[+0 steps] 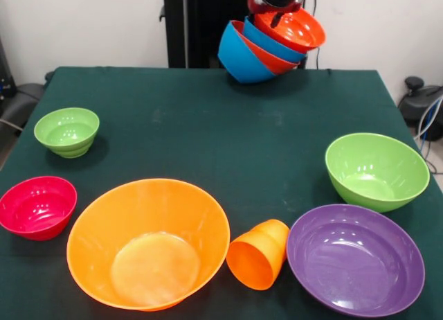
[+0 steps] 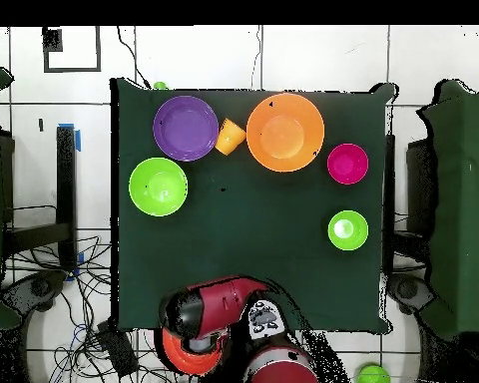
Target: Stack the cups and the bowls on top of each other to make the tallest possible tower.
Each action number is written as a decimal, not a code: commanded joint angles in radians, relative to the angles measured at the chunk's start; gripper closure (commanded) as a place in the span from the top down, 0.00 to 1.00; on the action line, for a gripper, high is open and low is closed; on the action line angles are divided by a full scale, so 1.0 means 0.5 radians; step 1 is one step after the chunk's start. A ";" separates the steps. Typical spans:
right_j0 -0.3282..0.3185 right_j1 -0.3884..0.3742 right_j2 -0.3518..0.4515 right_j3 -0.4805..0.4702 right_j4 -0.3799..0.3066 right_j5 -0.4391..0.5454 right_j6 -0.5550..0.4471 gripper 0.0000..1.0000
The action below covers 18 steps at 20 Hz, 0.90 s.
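The tower point(image 1: 266, 46) hangs tilted off the desk point(image 1: 208, 140) at its far edge, pincer point(image 1: 277, 7) apparently clamped on the bowls' rims. The nested bowls are gripped together, but the lower bowls could probably slip out and drop.

On the dark green cloth-covered table point(image 1: 208, 140), the glossy plastic bowls show plain colours without pattern: two lime green point(image 1: 67, 131) point(image 1: 376, 170), one magenta point(image 1: 37, 206), one large orange point(image 1: 148, 242), one purple point(image 1: 355, 258). The small tapered tumbler point(image 1: 259, 253) is orange. The tilted nested pile point(image 1: 270, 46) alternates blue and red-orange.
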 commanded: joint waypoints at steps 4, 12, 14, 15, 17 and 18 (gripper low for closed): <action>0.086 -0.006 0.019 -0.236 -0.071 -0.118 0.178 1.00; 0.058 -0.016 0.026 -0.226 -0.100 -0.174 0.112 1.00; 0.032 0.005 0.038 -0.253 -0.128 -0.193 0.070 1.00; 0.023 0.006 0.037 -0.255 -0.142 -0.205 0.060 1.00; 0.009 0.022 0.041 -0.297 -0.203 -0.211 0.007 1.00; 0.025 0.020 0.027 -0.322 -0.255 -0.251 0.006 1.00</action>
